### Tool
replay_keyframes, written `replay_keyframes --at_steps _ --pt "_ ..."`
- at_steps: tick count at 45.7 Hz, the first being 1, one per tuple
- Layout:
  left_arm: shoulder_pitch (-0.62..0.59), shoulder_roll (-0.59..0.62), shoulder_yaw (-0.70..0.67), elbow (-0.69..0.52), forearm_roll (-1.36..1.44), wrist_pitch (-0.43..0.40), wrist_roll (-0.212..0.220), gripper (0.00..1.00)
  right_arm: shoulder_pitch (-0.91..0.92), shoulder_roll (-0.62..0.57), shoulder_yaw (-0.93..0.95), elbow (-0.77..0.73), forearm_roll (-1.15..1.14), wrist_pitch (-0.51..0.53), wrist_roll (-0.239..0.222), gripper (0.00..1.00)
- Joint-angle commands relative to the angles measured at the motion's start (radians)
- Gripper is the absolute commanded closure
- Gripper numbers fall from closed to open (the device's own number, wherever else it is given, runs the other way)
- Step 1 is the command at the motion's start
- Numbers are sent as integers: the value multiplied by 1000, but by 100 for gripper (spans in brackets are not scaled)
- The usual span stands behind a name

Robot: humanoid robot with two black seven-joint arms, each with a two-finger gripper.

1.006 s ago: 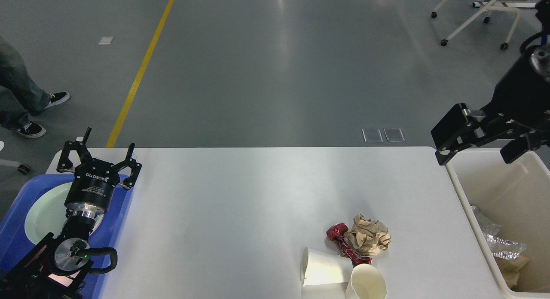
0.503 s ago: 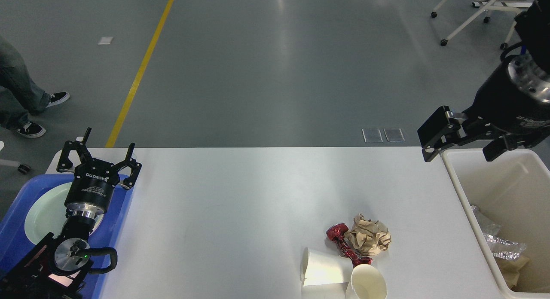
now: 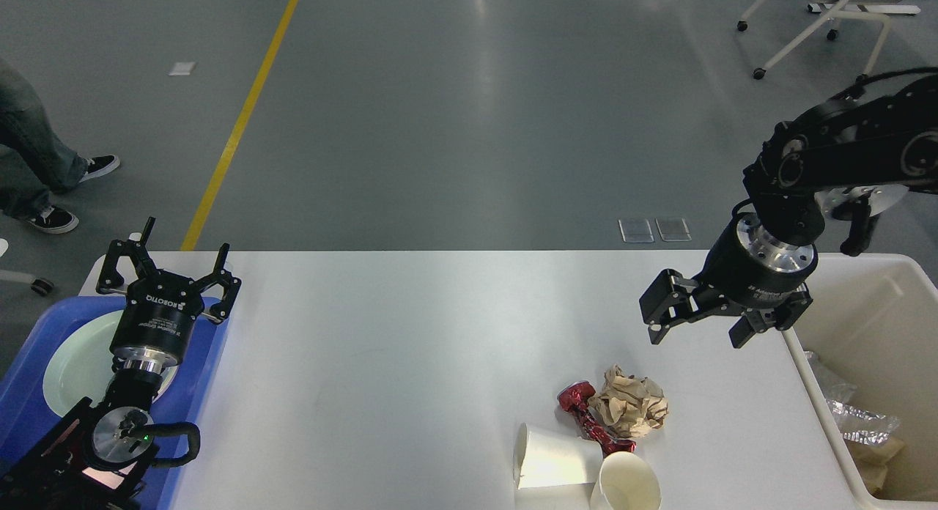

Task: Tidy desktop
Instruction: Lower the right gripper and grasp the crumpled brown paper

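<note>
The white desktop [image 3: 410, 349] fills the middle of the head view. Near its front right lie a crumpled brown paper ball [image 3: 632, 410], a crushed red wrapper [image 3: 590, 418] and two white paper cups: one on its side [image 3: 549, 457], one with its mouth up [image 3: 624, 485]. My right gripper [image 3: 696, 333] is open and empty, hanging above the desktop just up and right of the brown paper. My left gripper [image 3: 167, 264] is open and empty over the far end of the blue tray [image 3: 198, 393].
A pale green plate [image 3: 73, 363] lies in the blue tray at the left edge. A cream bin [image 3: 806, 371] at the right holds foil and paper scraps. A person's legs [image 3: 37, 165] stand on the floor at far left. A wheeled chair [image 3: 821, 19] is at back right.
My right gripper has swung left and down from above the bin's far corner to above the desktop near the brown paper, staying open. The left arm has not moved.
</note>
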Motion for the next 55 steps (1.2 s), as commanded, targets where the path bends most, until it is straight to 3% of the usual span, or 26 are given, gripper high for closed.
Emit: replay_keyframes --at_steps 1,22,33,44,48,52,55 --pt "0 0 0 0 0 0 0 4 -183 53 20 -119 0 -65 0 1" --pt "0 0 0 0 0 0 0 4 -548 140 184 -421 0 -146 0 1" --pt "0 0 0 0 0 0 0 4 -643 163 175 -453 -14 -316 0 1" --pt "0 0 0 0 0 -2 0 4 -676 163 172 -455 -39 -399 0 1" --pt "0 0 0 1 0 0 0 4 -686 163 171 -453 -39 -433 0 11" --pt "0 0 0 0 0 0 0 4 -706 163 169 -453 -27 -453 0 38" --pt "0 0 0 0 0 0 0 4 -711 165 172 -453 -19 -453 0 48"
